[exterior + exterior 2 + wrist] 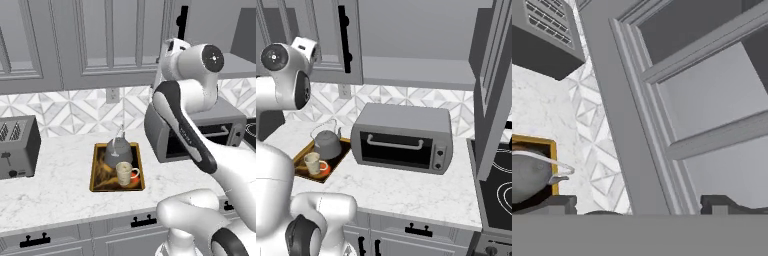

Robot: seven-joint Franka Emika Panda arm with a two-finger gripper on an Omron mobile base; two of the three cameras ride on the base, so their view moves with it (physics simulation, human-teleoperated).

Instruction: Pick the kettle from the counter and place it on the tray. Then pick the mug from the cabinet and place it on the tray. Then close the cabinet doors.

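Left base view: the kettle (pixel 118 151) and the mug (pixel 124 174) both sat inside the tray (pixel 93 170), kettle toward the wall, mug in front and just beside it. The tray rested on the marble surface (pixel 60 180), between the toaster (pixel 17 146) and the toaster oven (pixel 200 132). The arm was raised toward the upper cabinet.

Right base view: the cabinet (pixel 416 65) stood open, its grey shelf bare. One cabinet door (pixel 338 40) with a black bar handle (pixel 345 37) was shut beside the raised wrist; the other door (pixel 493 85) hung open at the right.

Hand view: the camera looked along a panelled door face (pixel 712 100), the kettle below at the left edge. The end effector (pixel 637 202) showed two dark tips set wide apart, holding nothing.

Judgement: both placements look done, door closing remains. Best pressed flat on the right door's outer face, near the handle edge, swept steadily through the hinge arc.
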